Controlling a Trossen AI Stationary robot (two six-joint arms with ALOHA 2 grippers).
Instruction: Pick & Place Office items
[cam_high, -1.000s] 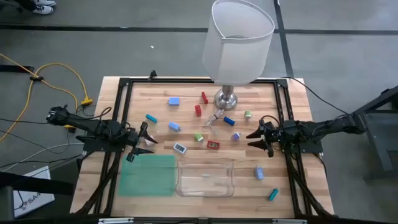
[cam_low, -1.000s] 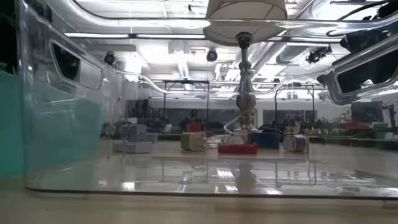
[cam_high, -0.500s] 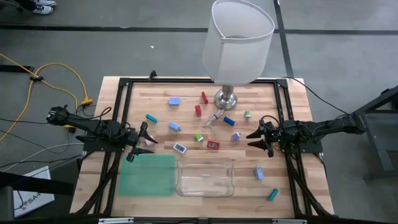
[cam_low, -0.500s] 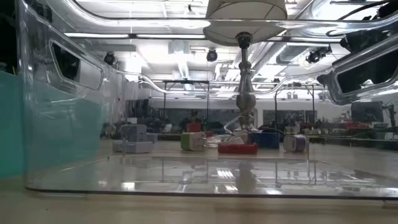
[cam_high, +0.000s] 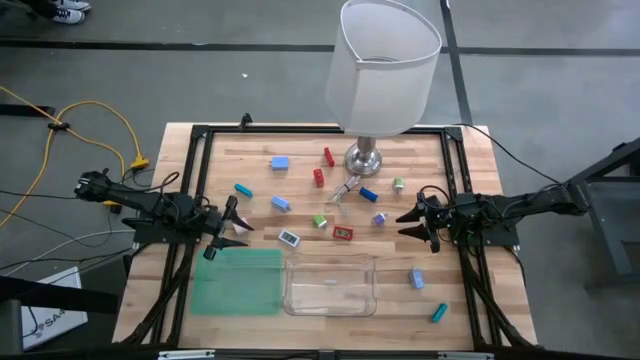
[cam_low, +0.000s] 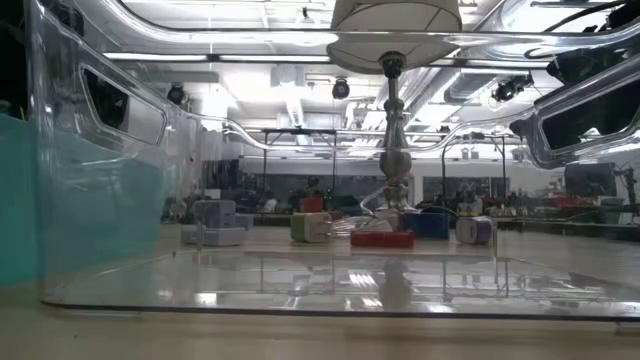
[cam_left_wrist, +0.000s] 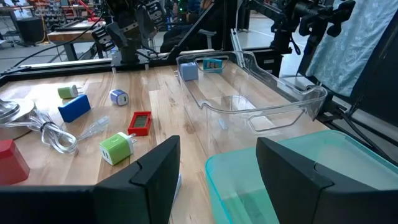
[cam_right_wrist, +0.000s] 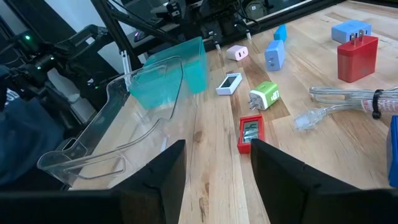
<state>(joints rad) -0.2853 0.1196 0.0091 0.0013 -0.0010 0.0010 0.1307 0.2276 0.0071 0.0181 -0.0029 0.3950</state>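
Observation:
Several small office items lie scattered on the wooden table in the high view: a blue block (cam_high: 280, 161), red pieces (cam_high: 319, 177), a teal stick (cam_high: 243, 189), a green plug (cam_high: 320, 220), a flat red piece (cam_high: 343, 232), a white piece (cam_high: 289, 238), a purple one (cam_high: 379, 218). Two more, blue (cam_high: 416, 278) and teal (cam_high: 439, 313), lie near the right front. My left gripper (cam_high: 240, 225) hovers open at the table's left side, by the bin's far edge. My right gripper (cam_high: 403, 225) hovers open at the right, beside the purple piece. Neither touches anything.
A white-shaded lamp (cam_high: 385, 65) stands on its silver base (cam_high: 363, 158) at the far middle, with a clear cable (cam_high: 345, 188) beside it. A green plastic bin and a clear plastic tray (cam_high: 330, 285) lie at the near edge. Black frame rails (cam_high: 190, 180) border both sides.

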